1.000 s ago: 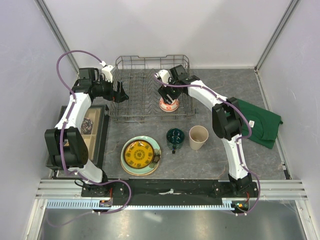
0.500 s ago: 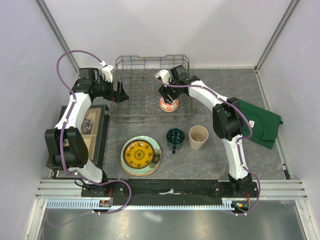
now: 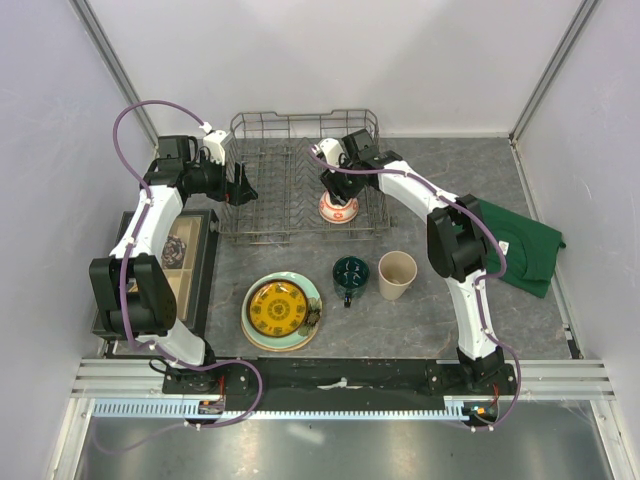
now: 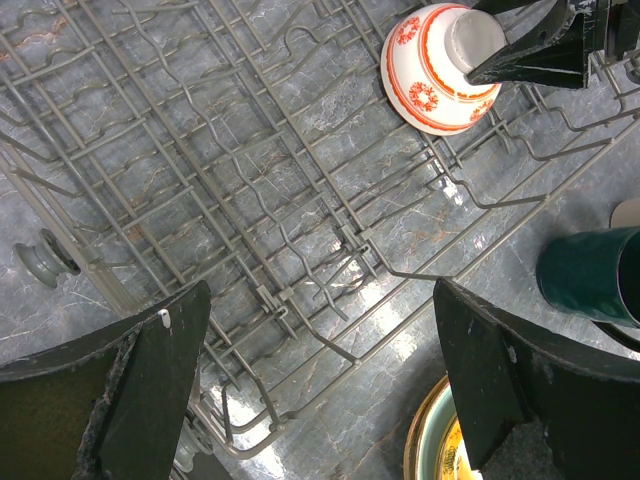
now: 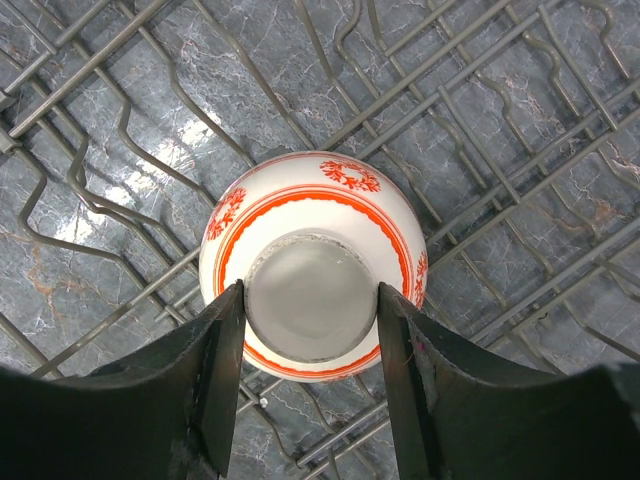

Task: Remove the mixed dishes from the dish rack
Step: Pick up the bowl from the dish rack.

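Bowl [image 5: 312, 265] alone is left in the rack [image 3: 262, 195], upturned; plates [image 3: 283, 310], mug [image 3: 350, 272] and cup [image 3: 396, 274] are already out. Its foot is flanked by the right gripper [image 5: 310, 295], grip unclear; the left gripper [image 4: 320, 290] is spread wide.

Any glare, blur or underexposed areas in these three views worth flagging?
Top external: even soft light, sharp throughout, no glare on the dish rack. Left wrist: bright glare on the table beneath the wires; left fingers dark and soft. Right wrist: red-and-white patterned bowl sharp, one glare patch on the table, right fingers near-black.
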`<state>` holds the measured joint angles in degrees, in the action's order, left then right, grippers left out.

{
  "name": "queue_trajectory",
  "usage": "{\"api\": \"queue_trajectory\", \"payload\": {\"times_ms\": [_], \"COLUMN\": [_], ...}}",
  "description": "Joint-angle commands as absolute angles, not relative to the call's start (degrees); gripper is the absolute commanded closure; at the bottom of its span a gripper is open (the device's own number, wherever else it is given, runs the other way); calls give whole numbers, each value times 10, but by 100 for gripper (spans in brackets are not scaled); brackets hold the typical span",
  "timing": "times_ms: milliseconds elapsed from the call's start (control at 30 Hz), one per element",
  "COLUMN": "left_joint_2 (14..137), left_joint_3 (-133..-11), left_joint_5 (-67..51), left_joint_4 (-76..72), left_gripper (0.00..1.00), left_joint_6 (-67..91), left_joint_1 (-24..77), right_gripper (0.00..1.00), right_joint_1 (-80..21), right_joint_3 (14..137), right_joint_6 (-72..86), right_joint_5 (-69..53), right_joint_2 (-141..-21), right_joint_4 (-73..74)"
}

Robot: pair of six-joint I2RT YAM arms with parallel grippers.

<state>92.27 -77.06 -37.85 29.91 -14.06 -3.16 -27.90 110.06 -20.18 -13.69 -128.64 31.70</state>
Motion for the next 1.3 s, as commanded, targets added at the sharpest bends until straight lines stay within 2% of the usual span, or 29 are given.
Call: {"api": "queue_trajectory", "payload": {"times_ms": [0,100,300,700,1267], "left_joint_2": [919,919,919,919,940], "left_joint_3": [-773,-772,-773,-774,-751], "left_joint_5": [-393,-395,-411,-451,-586], "left_joint_4": [287,287,287,282,188], "left_gripper": [1,1,1,1,1], "left_joint_6": [-157,-156,-157,-151,-70], "left_joint_1": [-34,-33,-33,-34,-33], "right_gripper": [56,64,71,82,97], "right_joint_1": [-272,-272,-271,-272,-272], "right_joint_3": [1092,1092,1107,1139,1229], "right_joint_6": [-205,-204,-197,-174,-115], "right_joint_5": [-114,-115,-122,-137,-145], "right_joint_2": [-1273,-1272,-1263,-1235,-1230], "right_joint_4": [347,349,354,371,374]}}
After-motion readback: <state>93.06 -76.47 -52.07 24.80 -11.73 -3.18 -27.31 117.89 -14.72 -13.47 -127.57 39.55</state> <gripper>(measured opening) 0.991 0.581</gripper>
